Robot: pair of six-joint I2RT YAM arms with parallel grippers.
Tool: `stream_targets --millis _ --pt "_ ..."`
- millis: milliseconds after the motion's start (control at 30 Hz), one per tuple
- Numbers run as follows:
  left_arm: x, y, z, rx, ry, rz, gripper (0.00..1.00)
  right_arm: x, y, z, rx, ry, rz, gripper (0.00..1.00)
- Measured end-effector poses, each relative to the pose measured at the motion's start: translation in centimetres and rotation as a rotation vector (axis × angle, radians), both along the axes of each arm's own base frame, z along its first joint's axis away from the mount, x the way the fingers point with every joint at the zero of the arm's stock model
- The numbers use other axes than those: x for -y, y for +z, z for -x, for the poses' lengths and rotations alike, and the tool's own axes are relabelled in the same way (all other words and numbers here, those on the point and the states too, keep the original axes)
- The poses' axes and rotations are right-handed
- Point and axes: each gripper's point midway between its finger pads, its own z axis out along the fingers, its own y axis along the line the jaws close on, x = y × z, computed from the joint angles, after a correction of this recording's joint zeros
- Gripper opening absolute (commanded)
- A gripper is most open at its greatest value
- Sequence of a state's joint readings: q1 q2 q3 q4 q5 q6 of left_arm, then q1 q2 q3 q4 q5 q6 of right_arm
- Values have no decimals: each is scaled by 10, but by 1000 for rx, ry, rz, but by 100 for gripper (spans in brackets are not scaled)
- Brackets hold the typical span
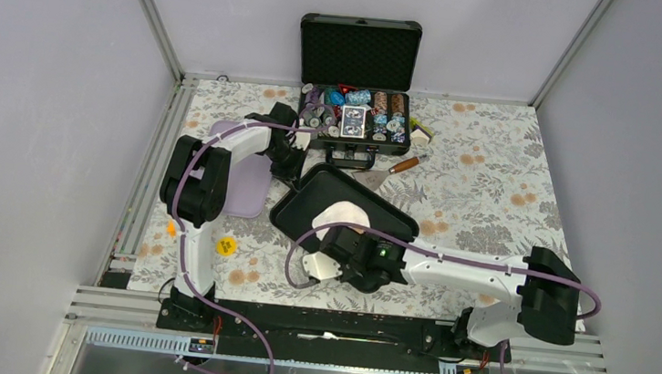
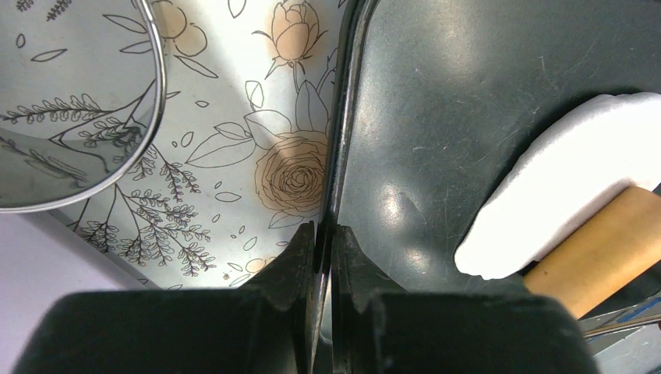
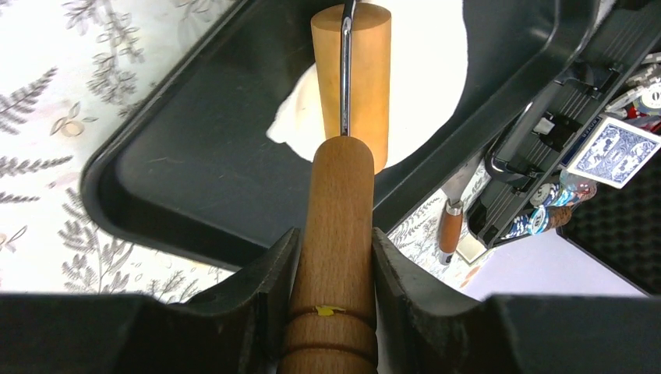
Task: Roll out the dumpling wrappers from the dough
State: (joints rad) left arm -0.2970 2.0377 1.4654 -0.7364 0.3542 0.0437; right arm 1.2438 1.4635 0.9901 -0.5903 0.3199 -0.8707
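Observation:
The dough [image 1: 343,214] is a flat white pat on the black tray [image 1: 305,226]. My right gripper [image 3: 335,249] is shut on the wooden handle of a rolling pin, and the roller [image 3: 351,78] rests on the dough [image 3: 425,93]. In the top view the right gripper [image 1: 351,241] is at the dough's near edge. My left gripper [image 2: 323,241] is shut on the tray's rim [image 2: 339,140], at the middle of the tray's left short side in the top view [image 1: 295,173]. The dough [image 2: 561,179] and roller [image 2: 600,241] show at right in the left wrist view. No dumpling wrappers are in view.
A steel ring cutter [image 2: 148,117] lies left of the tray. A purple mat [image 1: 241,178] lies under the left arm. An open poker chip case [image 1: 356,79] stands behind the tray, with a wooden-handled scraper [image 1: 405,164] beside it. A yellow disc [image 1: 226,247] lies near the left arm.

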Motion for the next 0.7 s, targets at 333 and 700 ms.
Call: stream_targets --millis 333,700 --pt "0 0 0 0 0 0 0 7 3 17 -40 41 39 0" --pt "0 0 0 0 0 0 0 -29 -5 -24 149 -7 -57 0"
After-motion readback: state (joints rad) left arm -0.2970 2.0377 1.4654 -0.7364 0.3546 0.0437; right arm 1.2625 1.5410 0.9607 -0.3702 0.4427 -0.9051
